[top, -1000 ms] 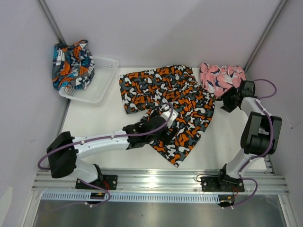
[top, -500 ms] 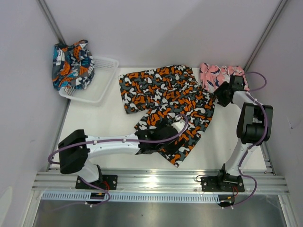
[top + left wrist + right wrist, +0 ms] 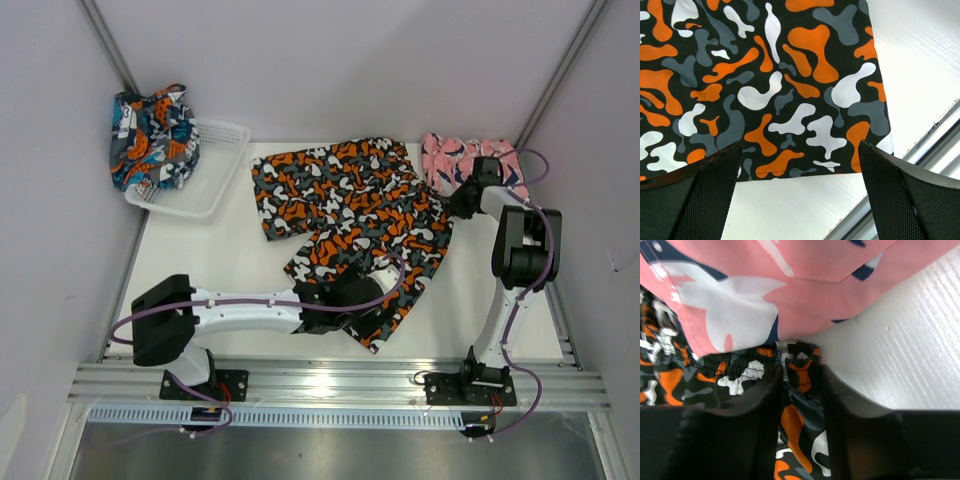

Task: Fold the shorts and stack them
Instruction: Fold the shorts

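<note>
White tabletop point(image 3: 215, 260), enclosed by pale walls, carries all items.

1. At 10 o'clock, the teal-navy shorts point(image 3: 150, 135) lie bunched over the left end of the white mesh basket point(image 3: 222, 168), partly hanging past the tabletop edge.
2. The left claw point(image 3: 355, 300) is positioned at 6 o'clock, over the near leg of the black shorts point(image 3: 350, 195). In the left wrist view its fingers point(image 3: 705, 195) are spread wide, one on each side of the leg hem; the hem lies flat on the tabletop and nothing is held.
3. The black shorts, with orange, white and grey blotches, are spread flat from the centre toward 12 o'clock, with one leg running toward 6 o'clock.
4. The right claw point(image 3: 460, 203) is at 2 o'clock, at the right edge of the black shorts. In the right wrist view its fingers point(image 3: 765, 405) pinch a gathered section of the elastic waistband.
5. The pink shorts point(image 3: 470, 158) lie crumpled at 1 o'clock, touching the right claw and overlapping the pinched waistband.
</note>
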